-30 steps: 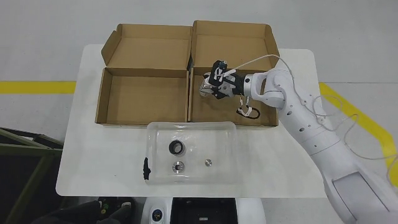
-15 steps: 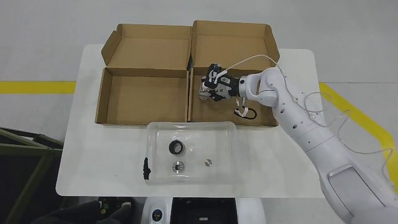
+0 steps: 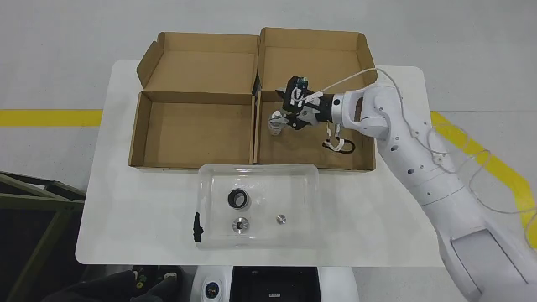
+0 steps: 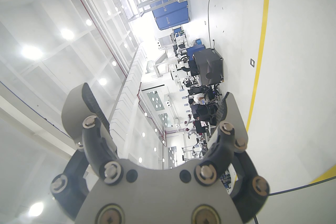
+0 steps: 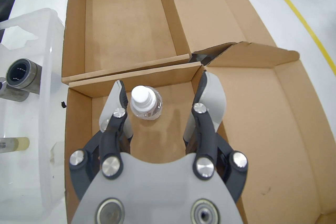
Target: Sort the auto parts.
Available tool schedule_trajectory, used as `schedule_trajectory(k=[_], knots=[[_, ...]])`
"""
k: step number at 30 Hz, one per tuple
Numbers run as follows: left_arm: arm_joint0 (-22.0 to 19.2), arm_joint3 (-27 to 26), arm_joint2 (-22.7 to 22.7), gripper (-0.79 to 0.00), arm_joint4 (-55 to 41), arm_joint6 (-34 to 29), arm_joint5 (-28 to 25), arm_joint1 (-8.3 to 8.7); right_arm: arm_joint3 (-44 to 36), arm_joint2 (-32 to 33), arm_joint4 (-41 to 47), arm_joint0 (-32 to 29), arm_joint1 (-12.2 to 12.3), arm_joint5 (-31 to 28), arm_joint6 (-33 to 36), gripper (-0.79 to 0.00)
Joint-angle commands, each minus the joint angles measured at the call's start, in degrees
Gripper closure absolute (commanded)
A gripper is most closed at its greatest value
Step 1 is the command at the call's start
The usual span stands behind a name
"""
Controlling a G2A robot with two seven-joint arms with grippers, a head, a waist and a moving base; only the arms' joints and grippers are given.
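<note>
Two open boxes sit side by side on the desk (image 3: 117, 184): left box (image 3: 193, 130) (image 5: 126, 25) and right box (image 3: 295, 148) (image 5: 262, 117). The right hand (image 3: 284, 116) (image 5: 162, 83) hovers over the right box with its fingers (image 5: 210, 93) spread, gripping nothing. A clear bottle (image 3: 275, 123) (image 5: 145, 104) with a white cap stands upright on the right box floor, near the wall next to the left box. It is between the fingers and just beside one; contact cannot be confirmed. A clear bin (image 3: 298, 193) (image 5: 50, 51) sits on the desk nearer the robot. It holds a bearing (image 3: 239, 198) (image 5: 21, 74), a cylinder (image 3: 242, 225) and a pin (image 3: 281, 217) (image 5: 13, 144). The left hand (image 4: 155, 97) is spread, holds nothing and points into the hall.
</note>
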Motion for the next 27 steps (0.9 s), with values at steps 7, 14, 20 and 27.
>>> schedule_trajectory(k=[7, 14, 20, 27], knots=[[0.00, 0.00, 0.00, -0.785, 0.00, 0.00, 0.00, 0.00, -14.44, 6.43, 2.59, -6.70, 2.73, -2.28, 6.15, -0.563], [0.00, 0.00, 0.00, -0.785, 0.00, 0.00, 0.00, 0.00, -28.38, 9.48, 5.89, -14.87, 4.69, -2.20, 13.20, -0.674], [0.00, 0.00, 0.00, -0.785, 0.00, 0.00, 0.00, 0.00, -36.15, 9.43, 8.10, -20.54, 5.75, -2.00, 17.34, -0.656], [0.00, 0.00, 0.00, -0.785, 0.00, 0.00, 0.00, 0.00, -39.52, 7.80, 8.33, -24.65, 6.62, -2.66, 20.90, -0.634]])
